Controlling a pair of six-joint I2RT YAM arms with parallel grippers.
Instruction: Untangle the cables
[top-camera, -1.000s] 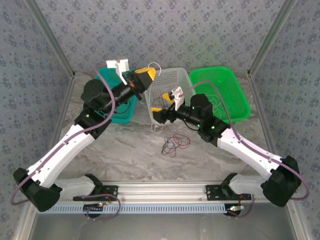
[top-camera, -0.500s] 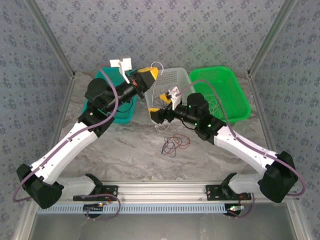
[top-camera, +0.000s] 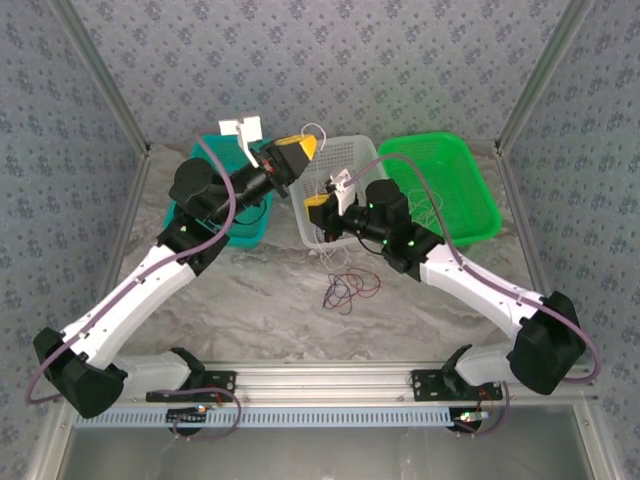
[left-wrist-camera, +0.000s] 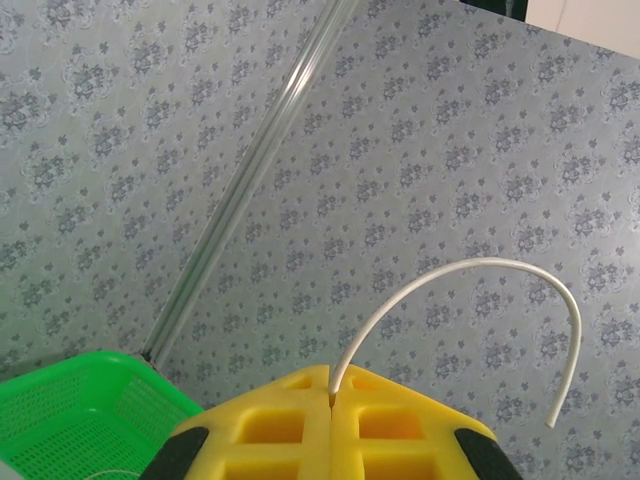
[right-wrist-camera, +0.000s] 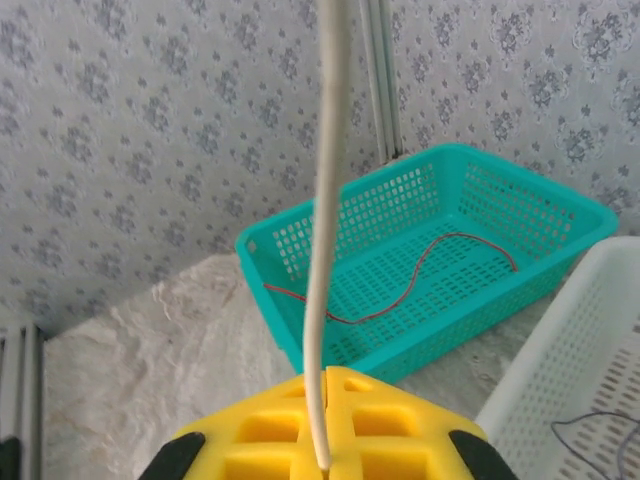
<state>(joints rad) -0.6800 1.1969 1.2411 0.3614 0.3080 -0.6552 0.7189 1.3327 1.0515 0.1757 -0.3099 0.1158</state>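
R arm has swung in toward the L since a sec ago. R end effector (top-camera: 317, 209), wide open then, is now clamped on the white cable (right-wrist-camera: 328, 200).

L to R:
- Teal basket (right-wrist-camera: 290, 240) w/ one red cable (right-wrist-camera: 460, 237) inside.
- L end effector (top-camera: 296, 150) raised, pinched shut on a white cable too, free end arcing over it.
- R end effector sits over the white basket (top-camera: 368, 150).
- Red/dark tangle (top-camera: 348, 288) lies on the worktop (top-camera: 250, 300) in front of that basket.
- Green basket (top-camera: 470, 190) far R.

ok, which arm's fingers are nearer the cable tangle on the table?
Right. Right fingers sit beyond the cable tangle, by the white basket's left wall; left fingers are farther back.
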